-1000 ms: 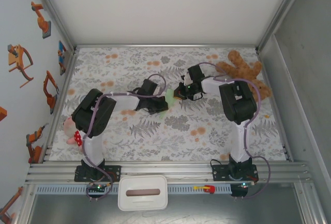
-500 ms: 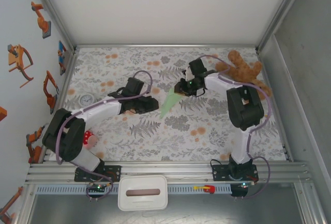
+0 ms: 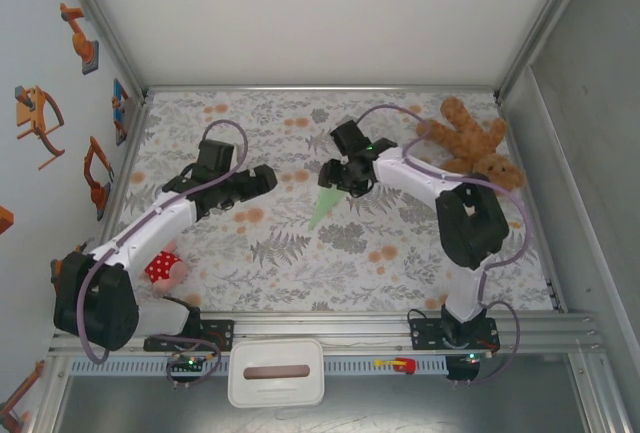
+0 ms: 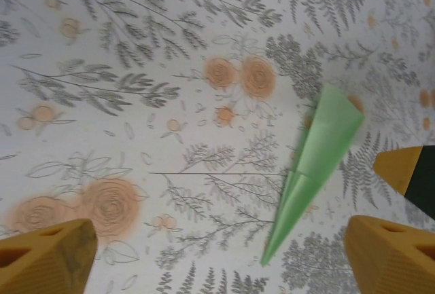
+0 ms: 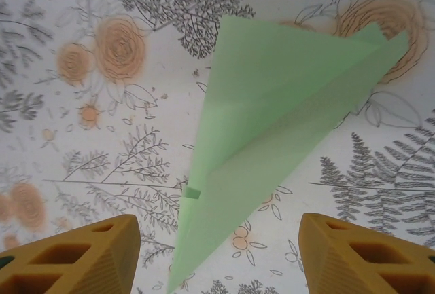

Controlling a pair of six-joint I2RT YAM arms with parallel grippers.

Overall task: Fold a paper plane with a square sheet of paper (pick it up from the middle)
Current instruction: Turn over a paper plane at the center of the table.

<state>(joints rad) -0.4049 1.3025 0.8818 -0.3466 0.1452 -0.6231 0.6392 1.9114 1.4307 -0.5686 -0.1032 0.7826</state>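
Note:
The paper plane (image 3: 322, 208) is the pale green sheet folded into a slim dart, lying flat on the flowered table with its point toward the near edge. My right gripper (image 3: 336, 179) hovers just over its wide tail end, open. In the right wrist view the plane (image 5: 272, 138) lies below and between the spread yellow fingers (image 5: 75, 256), untouched by the right gripper (image 5: 221, 260). My left gripper (image 3: 266, 177) stands open to the left of the plane, apart from it. In the left wrist view the plane (image 4: 312, 172) lies ahead at the right, and the left gripper (image 4: 217, 260) holds nothing.
A brown teddy bear (image 3: 470, 143) lies at the back right, close to the right arm. A red-and-white plush toy (image 3: 165, 266) sits beside the left arm near the front left. A white container (image 3: 276, 373) stands in front of the table's near edge.
Both grippers have opened and let go of the plane, which now lies on the table. The left arm has drawn back to the left; the right gripper has risen over the tail.

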